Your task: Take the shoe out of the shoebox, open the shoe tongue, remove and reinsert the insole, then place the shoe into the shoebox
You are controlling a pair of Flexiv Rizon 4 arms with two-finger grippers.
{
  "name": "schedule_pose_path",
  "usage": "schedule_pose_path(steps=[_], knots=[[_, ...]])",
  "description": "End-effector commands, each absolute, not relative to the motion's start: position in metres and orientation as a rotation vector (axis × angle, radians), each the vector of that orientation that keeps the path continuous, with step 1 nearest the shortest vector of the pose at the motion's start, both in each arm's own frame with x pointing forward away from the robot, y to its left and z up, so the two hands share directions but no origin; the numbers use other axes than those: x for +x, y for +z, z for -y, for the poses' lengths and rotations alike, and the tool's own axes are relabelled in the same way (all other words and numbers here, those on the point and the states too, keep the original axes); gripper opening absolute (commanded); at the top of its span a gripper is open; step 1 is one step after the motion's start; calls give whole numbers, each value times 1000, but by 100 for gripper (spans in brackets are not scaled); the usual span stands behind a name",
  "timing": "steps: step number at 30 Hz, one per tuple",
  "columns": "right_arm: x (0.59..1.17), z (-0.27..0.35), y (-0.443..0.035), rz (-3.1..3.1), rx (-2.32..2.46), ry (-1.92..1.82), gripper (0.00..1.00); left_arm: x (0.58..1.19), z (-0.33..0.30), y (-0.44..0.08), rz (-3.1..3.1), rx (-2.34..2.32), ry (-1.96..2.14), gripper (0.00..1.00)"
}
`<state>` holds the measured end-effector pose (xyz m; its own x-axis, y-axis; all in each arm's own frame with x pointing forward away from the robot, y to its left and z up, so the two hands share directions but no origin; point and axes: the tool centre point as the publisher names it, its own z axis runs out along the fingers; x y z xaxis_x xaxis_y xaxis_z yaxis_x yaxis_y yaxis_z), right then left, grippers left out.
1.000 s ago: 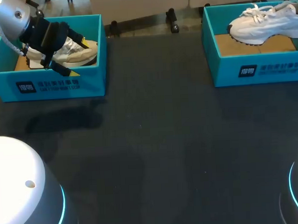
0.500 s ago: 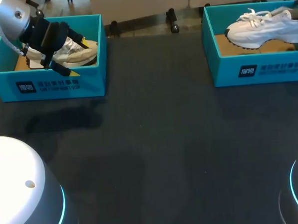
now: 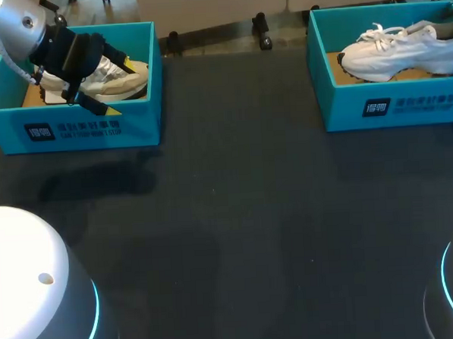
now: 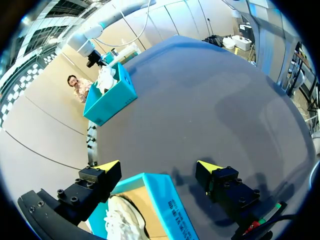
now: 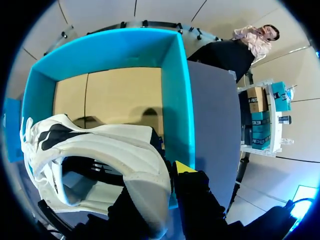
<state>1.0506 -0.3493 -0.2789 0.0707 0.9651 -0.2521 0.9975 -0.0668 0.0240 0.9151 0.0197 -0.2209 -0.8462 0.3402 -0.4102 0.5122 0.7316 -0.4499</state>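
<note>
In the right shoebox (image 3: 375, 108), white shoe (image 3: 391, 53) lower than before.

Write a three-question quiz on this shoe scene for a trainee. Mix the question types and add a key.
1. True or false: the white shoe lies on the bare table, outside any box.
2. Which gripper is shut on it? A) the left one B) the right gripper C) neither
3. Fill in: the number of teal shoeboxes on the table is ____.

Key: 1 false, it is in the box on the right; 2 B; 3 two.
</note>
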Motion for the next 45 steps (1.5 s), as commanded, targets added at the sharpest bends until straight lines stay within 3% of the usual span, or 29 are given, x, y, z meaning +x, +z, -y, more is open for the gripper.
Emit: schedule_pose_path(steps=[1, 45], knots=[[1045, 346, -281, -1999, 2148, -247, 0, 915, -20, -220, -2639, 667, -809, 100], [1028, 362, -346, -1968, 2172, -314, 0, 915, -20, -220, -2639, 667, -809, 100]])
